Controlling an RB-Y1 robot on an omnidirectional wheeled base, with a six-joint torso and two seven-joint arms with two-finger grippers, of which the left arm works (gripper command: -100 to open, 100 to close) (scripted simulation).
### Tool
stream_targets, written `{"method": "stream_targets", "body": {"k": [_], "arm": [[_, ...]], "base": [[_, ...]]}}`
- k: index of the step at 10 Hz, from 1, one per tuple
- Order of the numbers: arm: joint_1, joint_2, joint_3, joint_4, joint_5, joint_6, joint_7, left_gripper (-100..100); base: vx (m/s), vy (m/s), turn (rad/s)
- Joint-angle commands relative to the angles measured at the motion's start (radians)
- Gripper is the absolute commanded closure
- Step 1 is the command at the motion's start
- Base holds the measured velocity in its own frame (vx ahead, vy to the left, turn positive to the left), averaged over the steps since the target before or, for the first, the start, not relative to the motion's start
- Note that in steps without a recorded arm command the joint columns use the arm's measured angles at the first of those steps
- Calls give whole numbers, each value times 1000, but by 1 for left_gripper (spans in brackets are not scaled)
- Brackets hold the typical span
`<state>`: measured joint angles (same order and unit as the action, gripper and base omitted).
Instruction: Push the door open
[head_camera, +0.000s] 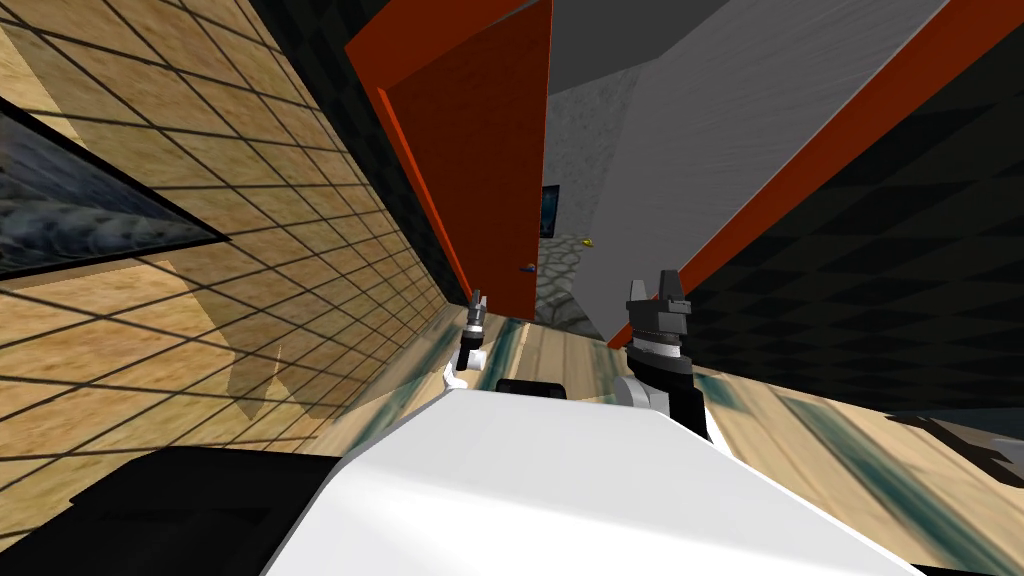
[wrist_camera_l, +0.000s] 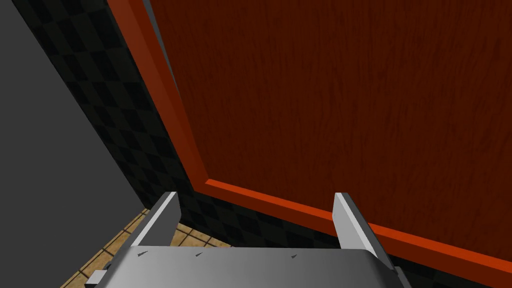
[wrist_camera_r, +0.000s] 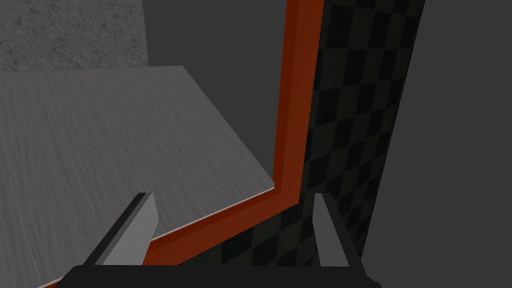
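Head view showed the red-brown door at twelve o'clock, partly ajar, with a small dark handle at its free edge. The left jaws stood spread close to its panel, the right jaws spread at one o'clock. The door looked rigid and hinge-bound, so a flat push near the free edge seemed best.

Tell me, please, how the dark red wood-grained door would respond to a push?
The dark red wood-grained door looks flat and rigid, so it should not flex. It already stands ajar, so it probably swings freely. The open left gripper may slide on its smooth face.
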<state>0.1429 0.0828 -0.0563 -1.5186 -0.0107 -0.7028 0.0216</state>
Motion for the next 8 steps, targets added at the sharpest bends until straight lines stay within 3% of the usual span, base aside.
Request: {"method": "stream_targets", "body": {"k": [1,2,8], "arm": [[-16,-2,-4,50,6,-11,-7,-100],[-16,-2,-4,57,6,-11,-7,-100],[-77,-8,-14,216,27,-28,-25,-100]], "base": [[93,-3,-59],[67,-1,-17],[76,-4,-42]]}}
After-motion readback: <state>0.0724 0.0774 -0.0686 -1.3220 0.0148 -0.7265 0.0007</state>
